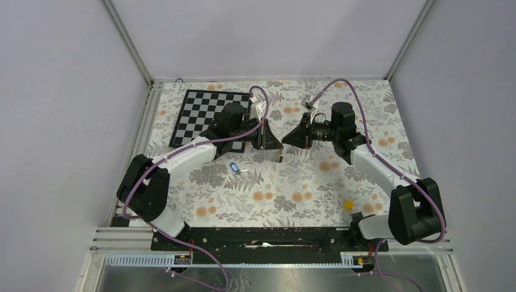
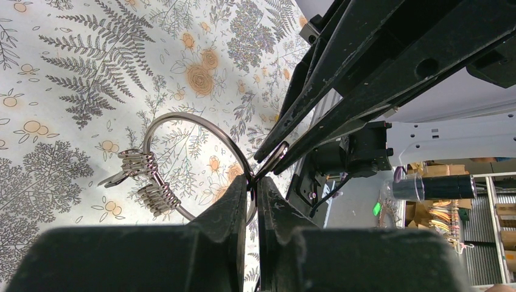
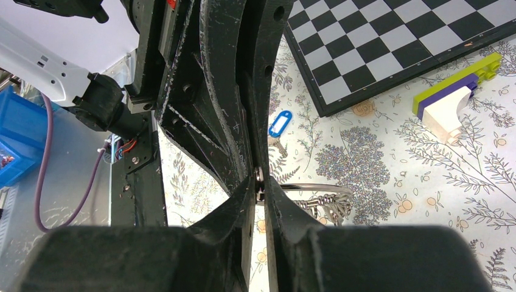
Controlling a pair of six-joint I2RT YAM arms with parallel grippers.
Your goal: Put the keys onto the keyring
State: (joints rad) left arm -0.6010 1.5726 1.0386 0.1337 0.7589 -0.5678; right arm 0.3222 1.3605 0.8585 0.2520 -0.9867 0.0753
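Both grippers meet tip to tip above the middle of the table. My left gripper (image 2: 254, 182) (image 1: 278, 146) is shut on the wire of the keyring (image 2: 182, 114), whose silvery pieces (image 2: 159, 198) hang to the left. My right gripper (image 3: 260, 182) (image 1: 286, 141) is shut on a small metal ring right at the ring's wire (image 3: 316, 186). Part of that small ring is hidden by the fingers (image 2: 341, 91). The blue-tagged key (image 1: 232, 168) (image 3: 279, 124) lies on the flowered cloth, left of the grippers.
A chessboard (image 1: 207, 112) (image 3: 389, 42) lies at the back left. A green, purple and white block stack (image 3: 453, 97) sits beside it. A small yellow block (image 1: 348, 205) rests near the right arm's base.
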